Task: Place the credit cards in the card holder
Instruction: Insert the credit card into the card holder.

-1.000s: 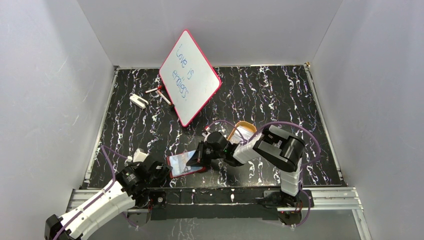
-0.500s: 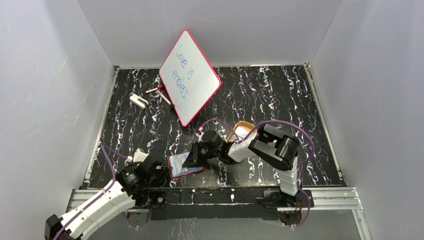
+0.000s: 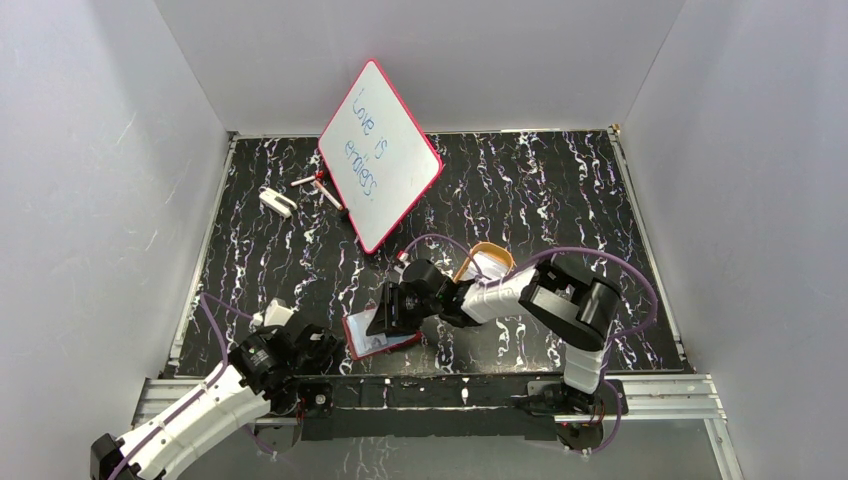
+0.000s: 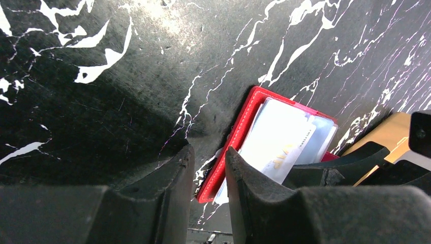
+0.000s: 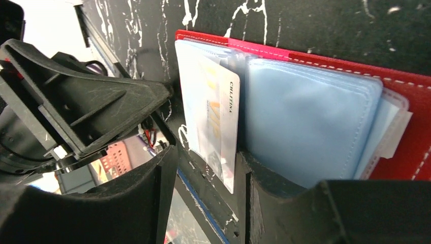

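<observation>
Partway through, by the look of it: wallet (image 5: 396, 86) lying open directly under the right gripper (image 3: 388, 320), one card (image 5: 218, 117) seemingly started in among the clear sleeves (image 5: 310, 117) but sticking out toward the fingers. Left to do: seating that card fully, then fetching any others, perhaps from the tray (image 3: 490, 244) behind the right wrist, contents too hidden to tell. Right gripper partly open, card end in the gap, apparently resting against one finger, not visibly clamped. Left gripper (image 4: 209, 152) almost closed, empty, wallet edge just beyond its tips.
</observation>
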{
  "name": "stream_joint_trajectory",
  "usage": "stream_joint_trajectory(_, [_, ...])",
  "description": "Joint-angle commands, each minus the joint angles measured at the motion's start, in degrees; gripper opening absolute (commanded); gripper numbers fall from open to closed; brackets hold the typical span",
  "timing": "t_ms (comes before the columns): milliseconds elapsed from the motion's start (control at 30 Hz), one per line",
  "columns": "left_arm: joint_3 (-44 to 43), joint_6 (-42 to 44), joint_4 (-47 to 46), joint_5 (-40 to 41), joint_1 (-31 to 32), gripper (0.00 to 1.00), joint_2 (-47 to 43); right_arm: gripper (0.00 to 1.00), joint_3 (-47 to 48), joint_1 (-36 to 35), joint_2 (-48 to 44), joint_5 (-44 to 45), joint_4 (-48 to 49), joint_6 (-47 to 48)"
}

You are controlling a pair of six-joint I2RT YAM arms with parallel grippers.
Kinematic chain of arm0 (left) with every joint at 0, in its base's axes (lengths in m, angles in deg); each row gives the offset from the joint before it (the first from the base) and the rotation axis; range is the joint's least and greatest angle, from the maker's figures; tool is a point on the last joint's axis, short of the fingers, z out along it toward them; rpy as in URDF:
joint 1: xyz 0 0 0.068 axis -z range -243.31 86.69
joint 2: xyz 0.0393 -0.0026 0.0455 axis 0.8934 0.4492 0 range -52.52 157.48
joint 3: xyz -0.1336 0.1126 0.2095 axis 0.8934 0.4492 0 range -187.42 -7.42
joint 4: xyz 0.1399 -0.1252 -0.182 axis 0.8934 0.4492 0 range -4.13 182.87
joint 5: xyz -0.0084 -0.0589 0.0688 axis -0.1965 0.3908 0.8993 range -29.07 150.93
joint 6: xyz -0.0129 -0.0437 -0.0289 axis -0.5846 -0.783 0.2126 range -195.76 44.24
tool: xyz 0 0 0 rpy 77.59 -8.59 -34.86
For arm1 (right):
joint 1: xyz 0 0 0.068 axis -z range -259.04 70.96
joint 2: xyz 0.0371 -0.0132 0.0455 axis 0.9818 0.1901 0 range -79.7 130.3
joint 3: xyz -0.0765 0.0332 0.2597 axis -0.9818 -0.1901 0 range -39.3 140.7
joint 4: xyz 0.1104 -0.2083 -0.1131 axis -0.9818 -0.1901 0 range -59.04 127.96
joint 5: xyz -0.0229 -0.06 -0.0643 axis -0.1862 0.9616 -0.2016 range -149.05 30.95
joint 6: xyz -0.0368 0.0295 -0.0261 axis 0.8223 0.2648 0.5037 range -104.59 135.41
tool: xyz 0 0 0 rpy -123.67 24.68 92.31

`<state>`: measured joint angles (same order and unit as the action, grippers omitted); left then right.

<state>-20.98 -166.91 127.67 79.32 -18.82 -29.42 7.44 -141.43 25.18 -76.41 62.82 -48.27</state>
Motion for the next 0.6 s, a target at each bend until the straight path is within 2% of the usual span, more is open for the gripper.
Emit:
stream_joint_trajectory(0, [-0.4,0.0,5.4,2.0,0.2,0.28,0.0,0.54,3.3,-0.2,-1.9,3.4,-7.0,3.9])
stream_joint_trajectory(333, [-1.9,0.4,3.4,3.0,0.2,0.28,0.9,0.69,9.0,-0.9,-4.7,11.3,-20.1,10.0])
stream_joint_trajectory(467, [-3.0,0.7,3.2,3.6,0.2,0.28,0.1,0.84,9.5,-1.3,-5.8,13.9,-21.6,11.5])
stream_joint_trajectory(567, [-3.1,0.7,3.0,3.8,0.2,0.28,-1.1,0.84,8.5,-1.3,-7.1,15.1,-20.1,11.9])
